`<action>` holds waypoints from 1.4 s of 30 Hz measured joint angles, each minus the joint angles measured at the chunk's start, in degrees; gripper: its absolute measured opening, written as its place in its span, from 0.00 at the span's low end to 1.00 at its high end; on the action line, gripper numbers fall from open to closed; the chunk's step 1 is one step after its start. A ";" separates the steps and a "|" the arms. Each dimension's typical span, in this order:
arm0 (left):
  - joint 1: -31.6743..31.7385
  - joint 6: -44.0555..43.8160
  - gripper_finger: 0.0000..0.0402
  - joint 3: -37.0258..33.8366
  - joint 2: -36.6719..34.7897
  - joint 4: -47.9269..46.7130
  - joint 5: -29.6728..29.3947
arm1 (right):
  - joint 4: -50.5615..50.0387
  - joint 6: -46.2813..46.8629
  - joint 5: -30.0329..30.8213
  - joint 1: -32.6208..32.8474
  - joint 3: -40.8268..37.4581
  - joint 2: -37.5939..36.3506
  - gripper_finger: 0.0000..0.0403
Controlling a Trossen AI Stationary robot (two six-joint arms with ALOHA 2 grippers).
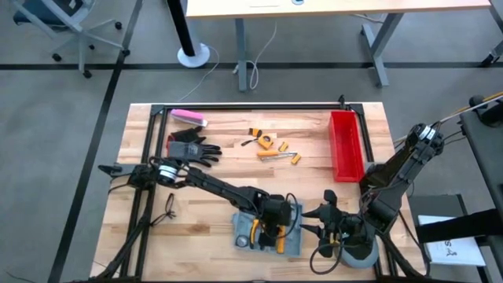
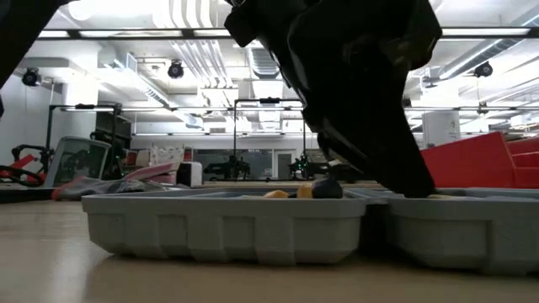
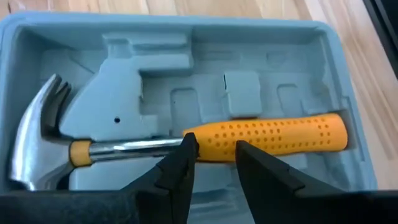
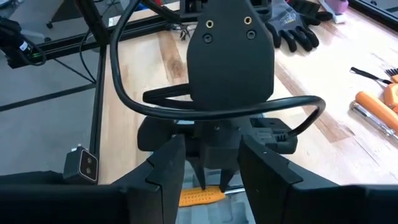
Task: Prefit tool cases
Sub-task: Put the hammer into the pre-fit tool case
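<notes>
Hammer (image 3: 205, 142) half-seated in case (image 3: 348, 74); left claw (image 3: 214, 155) parted over its grip.
Risk: right claw (image 4: 211, 171), empty and parted, crowds left; hammer may pop from slot.

Hammer (image 3: 205, 142) lies in tool case (image 3: 348, 81); left claw (image 3: 214, 163) above its handle; right claw (image 4: 211, 165) just beside.

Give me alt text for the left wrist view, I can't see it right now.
A hammer with a yellow grip lies in its moulded slot in the open grey-blue tool case. The left hand has its two dark fingers side by side along the handle near where the grip begins. Bare wood table shows beyond the case.
</notes>
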 joint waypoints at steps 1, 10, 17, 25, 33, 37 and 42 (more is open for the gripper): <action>0.17 0.18 0.31 0.13 -0.46 -0.55 -0.03 | -0.01 -0.01 0.00 0.00 -0.01 0.00 0.32; 2.08 0.29 0.29 3.02 -3.07 -6.89 -1.58 | 0.02 0.02 -0.04 0.00 -0.02 0.00 0.29; 4.10 -1.07 0.29 2.90 -3.07 -10.88 -6.46 | -0.19 0.01 -0.37 0.02 -0.02 0.00 0.29; 7.78 -1.54 0.29 1.33 -3.08 -10.54 -7.24 | -0.01 0.29 -0.42 0.02 -0.02 0.00 0.32; 9.67 -1.42 0.29 -1.31 -3.48 -9.90 -7.59 | -0.02 0.03 -0.46 0.02 -0.02 0.00 0.30; 10.43 -0.02 0.29 -1.47 -3.50 -10.90 -9.31 | -0.04 -0.01 -0.46 0.02 -0.02 0.02 0.29; 11.56 1.60 0.29 -1.59 -3.33 -11.57 -10.22 | -0.04 0.01 -0.48 0.02 -0.02 0.02 0.31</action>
